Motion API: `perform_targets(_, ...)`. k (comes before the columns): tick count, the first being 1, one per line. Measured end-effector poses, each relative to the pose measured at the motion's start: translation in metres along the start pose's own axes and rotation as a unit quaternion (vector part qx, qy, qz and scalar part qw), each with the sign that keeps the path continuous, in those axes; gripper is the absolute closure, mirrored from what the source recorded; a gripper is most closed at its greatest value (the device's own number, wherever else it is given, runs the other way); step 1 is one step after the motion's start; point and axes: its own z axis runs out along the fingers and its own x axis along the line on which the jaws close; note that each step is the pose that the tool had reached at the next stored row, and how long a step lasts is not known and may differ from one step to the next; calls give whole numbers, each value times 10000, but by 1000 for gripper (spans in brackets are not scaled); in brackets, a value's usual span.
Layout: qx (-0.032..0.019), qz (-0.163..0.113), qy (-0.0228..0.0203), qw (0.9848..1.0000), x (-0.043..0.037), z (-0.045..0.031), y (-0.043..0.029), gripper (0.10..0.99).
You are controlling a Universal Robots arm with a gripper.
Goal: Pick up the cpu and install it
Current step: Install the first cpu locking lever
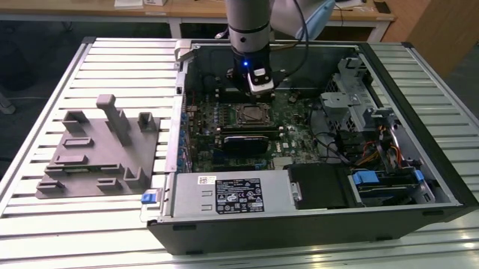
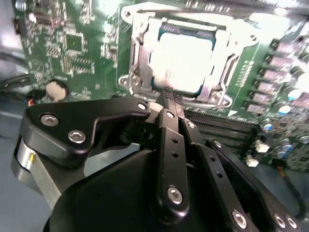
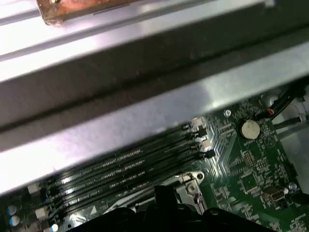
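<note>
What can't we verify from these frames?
- Gripper state: in the second wrist view its own black linkage covers the tips, so open or shut is unclear.
- Cpu seating: it lies in the socket, but glare washes out its top and edges.
- Socket contents in the exterior view: too small to tell.
- Socket in the first wrist view: cut off by the gripper body.

Robotics lab or workshop: slatted aluminium worktop (image 1: 112, 61), open computer case (image 1: 314, 218), gray fixture tray (image 1: 90, 162), wooden desks (image 1: 187, 11) beyond worktop's far edge.
</note>
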Motion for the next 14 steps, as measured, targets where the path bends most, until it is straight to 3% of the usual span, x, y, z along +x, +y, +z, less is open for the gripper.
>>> perform_targets(2, 41, -1, 31, 10000, -22, -3, -42, 980)
perform_targets(8, 77, -2, 51, 10000, -84, -14, -189, 980)
perform_targets(14, 89, -2, 57, 9999, -94, -15, -213, 980)
